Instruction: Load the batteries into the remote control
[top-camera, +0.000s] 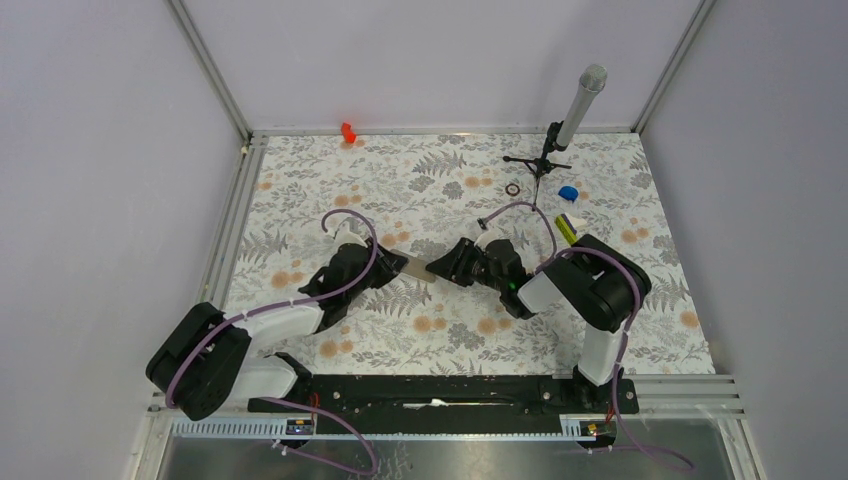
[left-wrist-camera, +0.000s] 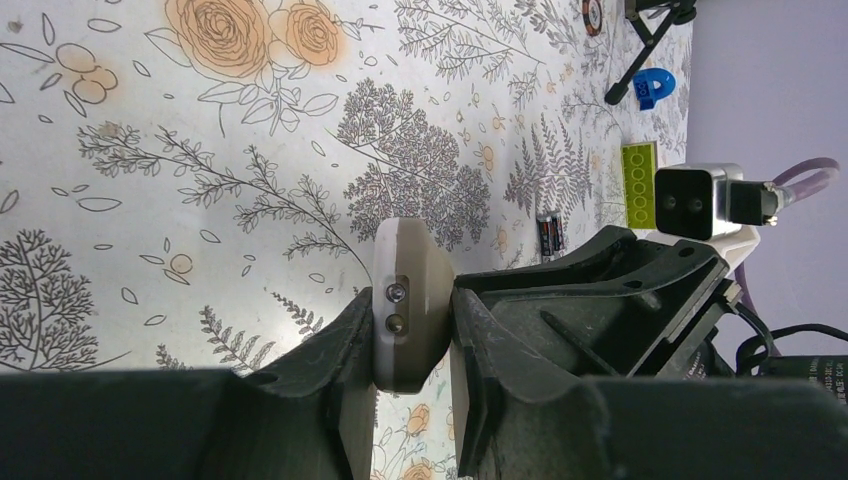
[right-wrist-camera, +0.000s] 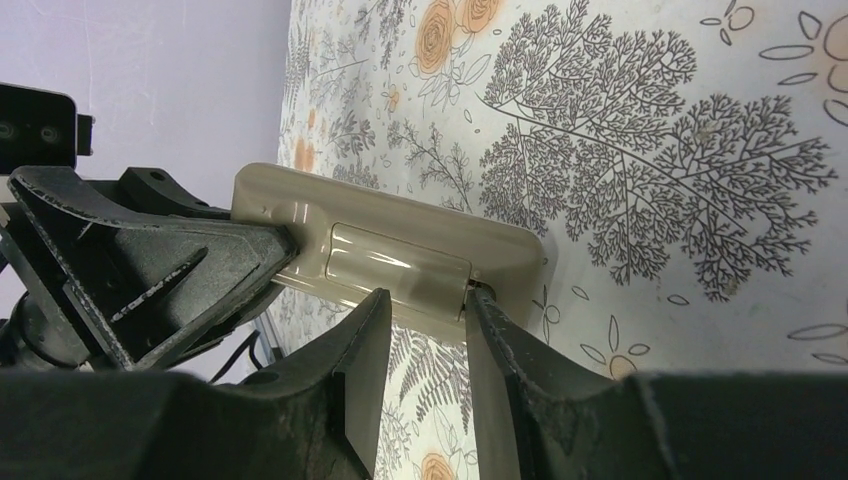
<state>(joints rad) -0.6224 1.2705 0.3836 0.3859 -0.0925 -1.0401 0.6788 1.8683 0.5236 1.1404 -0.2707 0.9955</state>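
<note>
The remote control (top-camera: 418, 267) hangs a little above the flowered mat, between my two grippers. My left gripper (left-wrist-camera: 410, 300) is shut on one end of the remote control (left-wrist-camera: 408, 300), clamping it by its flat faces. My right gripper (right-wrist-camera: 428, 297) is open at the other end. Its fingertips (right-wrist-camera: 478, 300) rest against the back of the remote control (right-wrist-camera: 400, 255), one on the battery cover and one at the cover's end edge. Two small dark batteries (left-wrist-camera: 548, 235) are on the mat beyond, next to a yellow-green bar (left-wrist-camera: 638, 182).
A microphone on a small tripod (top-camera: 578, 110) stands at the back right, with a dark ring (top-camera: 513, 189) and a blue piece (top-camera: 568, 193) near it. A red piece (top-camera: 348, 131) lies at the back wall. The yellow-green bar (top-camera: 567, 228) is beside the right arm.
</note>
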